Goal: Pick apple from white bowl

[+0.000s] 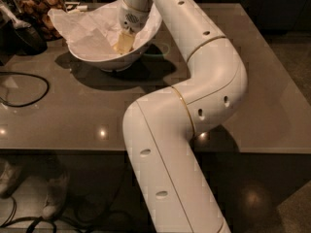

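The glossy white bowl, lined with crumpled paper, holds the end effector inside.

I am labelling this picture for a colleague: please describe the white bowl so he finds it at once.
On the grey table, look at the far left, where the robot arm ends. The white bowl stands there, the gripper inside it. Unlike the dark things nearby, it is glossy and paper-lined.

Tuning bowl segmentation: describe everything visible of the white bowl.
The white bowl is large, glossy and ceramic-looking, with a slanted, uneven rim. It stands upright on the far-left part of the grey table, lined with crumpled white paper. The gripper reaches down inside it, its tip at the paper. No apple shows.
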`<state>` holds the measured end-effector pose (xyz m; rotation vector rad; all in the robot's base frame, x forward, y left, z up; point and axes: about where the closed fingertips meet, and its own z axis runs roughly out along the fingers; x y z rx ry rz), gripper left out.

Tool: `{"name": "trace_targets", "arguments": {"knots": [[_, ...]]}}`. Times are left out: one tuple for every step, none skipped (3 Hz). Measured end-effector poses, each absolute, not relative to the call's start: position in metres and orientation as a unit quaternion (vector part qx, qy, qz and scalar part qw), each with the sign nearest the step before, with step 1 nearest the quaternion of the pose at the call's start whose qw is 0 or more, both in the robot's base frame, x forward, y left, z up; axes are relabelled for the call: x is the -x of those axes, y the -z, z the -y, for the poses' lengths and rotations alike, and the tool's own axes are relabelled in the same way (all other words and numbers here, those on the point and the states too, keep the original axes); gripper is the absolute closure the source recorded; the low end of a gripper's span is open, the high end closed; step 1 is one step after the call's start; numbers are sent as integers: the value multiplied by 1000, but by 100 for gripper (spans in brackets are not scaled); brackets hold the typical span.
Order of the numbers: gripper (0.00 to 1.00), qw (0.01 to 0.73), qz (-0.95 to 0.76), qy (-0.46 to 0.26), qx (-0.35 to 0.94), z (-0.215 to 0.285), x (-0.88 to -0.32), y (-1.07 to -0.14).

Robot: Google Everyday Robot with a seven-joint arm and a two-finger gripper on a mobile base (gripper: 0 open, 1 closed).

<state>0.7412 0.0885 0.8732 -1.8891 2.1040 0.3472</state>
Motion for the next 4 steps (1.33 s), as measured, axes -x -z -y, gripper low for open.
{"name": "trace_targets", "arguments": {"knots": [[96, 146, -731, -121, 656, -88, -741, -873], [100, 146, -731, -121, 656, -88, -741, -873], [100, 177, -724, -103, 659, -95, -750, -891], [100, 207, -711, -79, 668, -99, -749, -924]]}}
